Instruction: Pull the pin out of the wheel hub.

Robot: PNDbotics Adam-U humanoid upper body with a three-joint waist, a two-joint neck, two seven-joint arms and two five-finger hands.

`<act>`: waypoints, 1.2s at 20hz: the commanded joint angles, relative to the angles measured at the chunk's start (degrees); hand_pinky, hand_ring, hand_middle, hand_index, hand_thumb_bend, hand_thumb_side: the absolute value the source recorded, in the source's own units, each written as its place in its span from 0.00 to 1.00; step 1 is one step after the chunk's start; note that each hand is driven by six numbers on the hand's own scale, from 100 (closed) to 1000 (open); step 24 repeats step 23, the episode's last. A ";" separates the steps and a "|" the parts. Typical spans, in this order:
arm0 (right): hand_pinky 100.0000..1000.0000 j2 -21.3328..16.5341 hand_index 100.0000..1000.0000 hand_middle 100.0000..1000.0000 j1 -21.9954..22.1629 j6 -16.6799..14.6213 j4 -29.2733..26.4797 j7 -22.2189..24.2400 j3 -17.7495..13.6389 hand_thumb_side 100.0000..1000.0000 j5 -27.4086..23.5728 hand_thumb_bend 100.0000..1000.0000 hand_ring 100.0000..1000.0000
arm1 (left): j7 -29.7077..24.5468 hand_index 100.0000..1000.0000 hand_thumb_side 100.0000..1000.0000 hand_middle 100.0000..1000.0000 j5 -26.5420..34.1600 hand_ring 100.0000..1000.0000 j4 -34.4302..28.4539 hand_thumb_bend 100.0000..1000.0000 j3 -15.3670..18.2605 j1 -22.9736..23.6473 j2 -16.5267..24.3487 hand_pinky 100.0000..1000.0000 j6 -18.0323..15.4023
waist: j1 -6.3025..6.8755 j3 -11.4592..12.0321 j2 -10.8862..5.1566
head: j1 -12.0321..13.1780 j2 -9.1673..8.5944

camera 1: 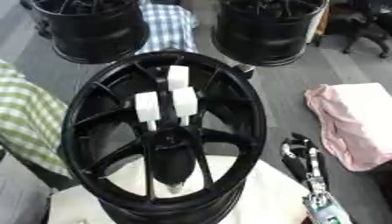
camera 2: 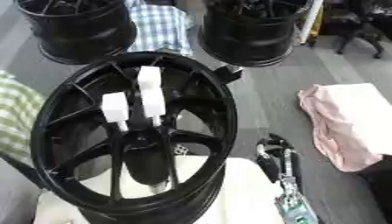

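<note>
The right robot hand [camera 1: 300, 154] shows at the lower right, beside the hub [camera 1: 165, 131], fingers pointing up and away, holding nothing; how wide they are I cannot tell. The black hub lies flat on a white counter [camera 1: 268, 192]. Three white pins [camera 1: 183, 101] stand near its centre, long axes about upright, slightly tilted.

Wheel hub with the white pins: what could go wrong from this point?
The wheel hub appears to stand on a pale cushion, so a pull on the white pins might tip or shift it. The right hand hangs low beside the rim; reaching between the spokes could knock them.
</note>
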 commanded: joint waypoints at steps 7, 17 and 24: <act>0.72 0.02 0.80 0.64 -0.89 0.15 -0.99 -0.10 -0.08 0.48 -0.35 0.00 0.57 | 10.19 0.77 0.56 0.64 1.17 0.66 -3.08 0.09 1.40 -0.47 -8.40 0.73 2.49 | -0.34 0.21 -0.53 | 0.32 -0.21; 0.72 -0.20 0.80 0.64 -0.72 0.30 -1.01 -0.23 -0.28 0.48 -0.37 0.00 0.57 | 13.50 0.76 0.56 0.63 5.63 0.65 -3.18 0.09 -1.36 0.33 -8.30 0.72 1.26 | -0.42 0.57 -0.66 | 0.17 -0.09; 0.72 -0.39 0.80 0.64 -0.64 0.36 -1.01 -0.11 -0.33 0.48 -0.37 0.00 0.57 | 12.18 0.76 0.55 0.63 6.36 0.65 -2.35 0.08 -2.30 0.17 -7.68 0.72 1.07 | -0.41 0.96 -0.71 | 0.18 0.02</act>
